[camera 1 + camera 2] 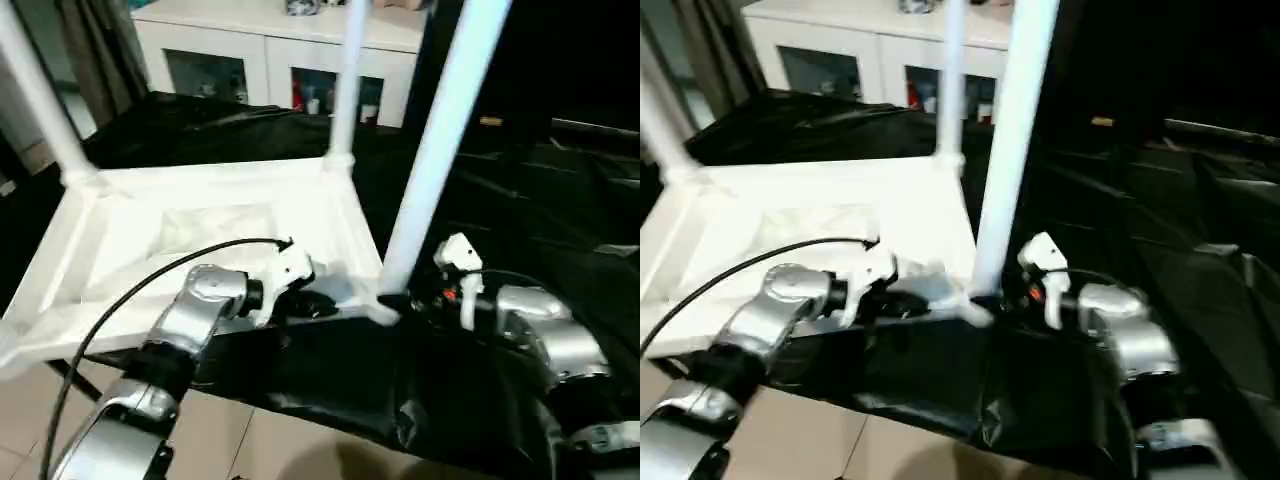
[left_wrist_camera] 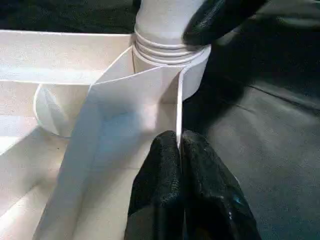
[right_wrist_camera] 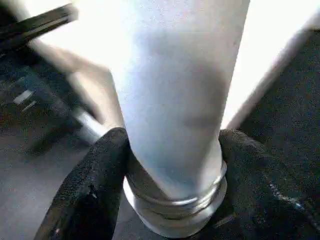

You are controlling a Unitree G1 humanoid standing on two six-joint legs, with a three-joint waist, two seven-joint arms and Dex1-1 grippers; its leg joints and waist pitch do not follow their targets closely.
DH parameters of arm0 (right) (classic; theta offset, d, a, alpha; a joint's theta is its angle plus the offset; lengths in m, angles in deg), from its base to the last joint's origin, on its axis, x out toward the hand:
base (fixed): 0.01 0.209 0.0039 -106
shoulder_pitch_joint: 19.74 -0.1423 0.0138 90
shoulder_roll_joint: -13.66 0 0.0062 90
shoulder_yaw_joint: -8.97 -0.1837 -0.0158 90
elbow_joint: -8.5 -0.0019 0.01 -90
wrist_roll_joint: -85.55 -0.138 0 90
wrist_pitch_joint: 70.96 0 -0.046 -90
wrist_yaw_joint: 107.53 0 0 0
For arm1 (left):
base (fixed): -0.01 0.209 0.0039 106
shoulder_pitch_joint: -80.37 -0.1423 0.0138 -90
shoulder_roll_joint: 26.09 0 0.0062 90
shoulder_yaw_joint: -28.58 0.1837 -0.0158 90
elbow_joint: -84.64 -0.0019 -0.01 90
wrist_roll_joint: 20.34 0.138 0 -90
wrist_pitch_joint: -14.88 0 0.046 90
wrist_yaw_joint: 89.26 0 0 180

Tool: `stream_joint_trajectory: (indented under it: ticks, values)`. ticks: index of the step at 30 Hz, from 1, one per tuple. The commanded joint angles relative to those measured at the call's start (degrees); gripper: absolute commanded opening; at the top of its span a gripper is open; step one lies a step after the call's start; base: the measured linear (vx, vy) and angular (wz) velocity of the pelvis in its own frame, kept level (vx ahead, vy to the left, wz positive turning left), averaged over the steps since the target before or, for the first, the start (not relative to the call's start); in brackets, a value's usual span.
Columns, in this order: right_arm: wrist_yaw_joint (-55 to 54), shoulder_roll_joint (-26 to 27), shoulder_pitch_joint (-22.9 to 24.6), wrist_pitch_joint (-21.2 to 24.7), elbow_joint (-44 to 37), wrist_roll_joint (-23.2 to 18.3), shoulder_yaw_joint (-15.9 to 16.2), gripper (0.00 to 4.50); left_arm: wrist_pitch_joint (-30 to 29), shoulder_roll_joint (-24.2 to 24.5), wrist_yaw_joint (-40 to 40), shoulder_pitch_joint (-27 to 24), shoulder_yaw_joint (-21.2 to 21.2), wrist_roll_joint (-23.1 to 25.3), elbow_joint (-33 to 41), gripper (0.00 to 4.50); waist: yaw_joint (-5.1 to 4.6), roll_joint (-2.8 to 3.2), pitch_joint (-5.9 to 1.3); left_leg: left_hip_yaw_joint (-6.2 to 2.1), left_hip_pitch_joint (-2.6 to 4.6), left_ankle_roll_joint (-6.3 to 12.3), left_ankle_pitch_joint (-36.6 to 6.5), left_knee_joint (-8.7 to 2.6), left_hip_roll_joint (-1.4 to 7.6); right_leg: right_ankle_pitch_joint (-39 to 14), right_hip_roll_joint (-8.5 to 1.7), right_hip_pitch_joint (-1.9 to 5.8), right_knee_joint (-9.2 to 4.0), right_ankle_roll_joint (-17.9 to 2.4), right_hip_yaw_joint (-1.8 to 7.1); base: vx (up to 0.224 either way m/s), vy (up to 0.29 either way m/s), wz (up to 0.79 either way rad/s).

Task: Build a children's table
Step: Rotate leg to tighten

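While the left hand (image 2: 179,150) pinches the tabletop (image 1: 200,230) rim, the right hand (image 3: 172,165) clasps a leg (image 1: 430,150).

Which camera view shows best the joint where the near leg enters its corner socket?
The left wrist view: the leg stands in the corner socket with its rings visible. The right wrist view shows the right claw around the leg's base. The eye views show the joint small, beside the arms.
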Motion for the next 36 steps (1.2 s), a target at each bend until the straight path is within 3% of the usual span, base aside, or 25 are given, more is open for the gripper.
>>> stream_joint_trajectory:
  ticks: [1,2,3,5,10,11,15,20,25,32,36]
  values:
    - [-7.6,2.6,0.4,2.3,3.1,3.3,2.0,2.53,-0.9,-3.9,-5.0,1.3,0.5,0.0,-1.2,0.0,-0.28,-0.83,-2.87,-0.59,0.5,0.53,-15.4,-3.95,0.97,-25.0,-3.47,2.1,-5.47,-8.2,1.93,0.0,0.0,0.0]
    - [-9.9,3.7,0.2,2.7,3.3,3.4,1.6,2.53,-1.0,-4.7,-6.7,1.8,0.6,0.4,-1.9,0.0,-0.22,-1.01,-3.0,-0.66,0.66,0.62,-16.2,-3.86,0.91,-27.1,-3.63,2.19,-5.8,-7.3,1.88,0.0,0.0,0.0]
    - [-13.2,5.5,-0.4,3.3,3.8,3.1,0.8,2.53,-1.0,-5.8,-8.9,2.4,0.6,0.8,-2.7,0.0,-0.39,-0.81,-2.87,-0.6,0.85,0.84,-16.9,-3.88,0.94,-27.8,-3.49,1.8,-6.06,-6.9,1.98,0.0,0.0,0.0]
    - [-17.7,8.8,-1.3,2.9,4.3,2.8,-0.2,2.53,0.0,-7.8,-12.1,3.3,1.3,1.8,-4.2,0.0,-0.54,-0.69,-2.91,-0.76,0.79,0.77,-17.4,-4.01,0.92,-28.5,-3.58,1.87,-6.2,-6.5,1.91,0.0,0.0,0.0]
    - [-17.1,11.0,-1.1,-1.1,3.3,3.6,1.3,2.53,0.8,-9.3,-12.6,3.9,2.1,2.5,-5.5,0.0,-0.53,-0.68,-3.03,-0.76,0.68,1.33,-17.6,-4.1,0.94,-26.5,-3.57,1.95,-6.25,-6.6,1.97,0.0,0.0,0.0]
    - [-16.7,11.1,-1.0,-1.7,3.0,3.4,1.3,3.08,0.9,-9.3,-12.3,4.0,2.1,2.5,-5.8,0.0,-0.53,-0.73,-3.03,-0.74,0.62,1.54,-17.4,-4.14,0.99,-25.6,-3.55,1.97,-6.14,-6.9,2.01,0.0,0.0,0.0]
    - [-9.3,8.8,-0.9,-0.8,0.7,-0.8,-0.2,3.43,0.6,-7.4,-9.7,3.9,1.7,2.3,-5.8,0.0,-0.31,-0.78,-3.09,-0.65,0.45,2.28,-16.5,-4.1,1.02,-22.8,-3.55,2.27,-5.82,-8.1,2.08,0.0,0.0,0.0]
    - [-2.0,4.0,-0.5,-1.0,-0.2,-0.6,0.6,3.89,1.9,-4.6,-5.9,3.5,1.9,2.4,-6.2,0.0,0.17,-0.85,-3.25,-0.52,0.27,3.19,-14.5,-3.86,1.11,-19.3,-3.55,2.62,-5.39,-9.3,2.18,0.0,0.0,0.0]
    - [10.4,-3.8,0.8,-0.6,-1.8,-0.2,3.2,3.95,2.7,-0.9,2.9,1.7,1.9,0.3,-3.3,0.0,0.59,-0.83,-3.34,-0.46,0.18,3.72,-12.6,-3.78,1.29,-15.6,-3.52,2.94,-4.83,-10.5,2.13,0.0,0.0,0.0]
    - [19.0,-8.7,0.2,-0.1,-1.5,-1.5,3.3,3.95,1.7,3.4,13.8,-0.8,2.1,-3.6,2.0,0.0,0.94,-0.6,-4.07,-0.09,-0.15,6.39,-6.3,-2.96,1.51,-1.0,-3.2,3.06,-2.8,-16.0,2.05,0.0,0.0,0.0]
    - [22.1,-9.7,0.6,-0.2,-2.0,-1.9,4.2,3.95,0.9,4.1,15.4,-1.4,1.7,-4.4,2.9,0.0,1.15,-0.71,-3.7,0.01,0.02,6.1,-9.0,-3.11,1.58,-5.5,-3.37,2.98,-3.37,-15.5,2.02,0.0,0.0,0.0]
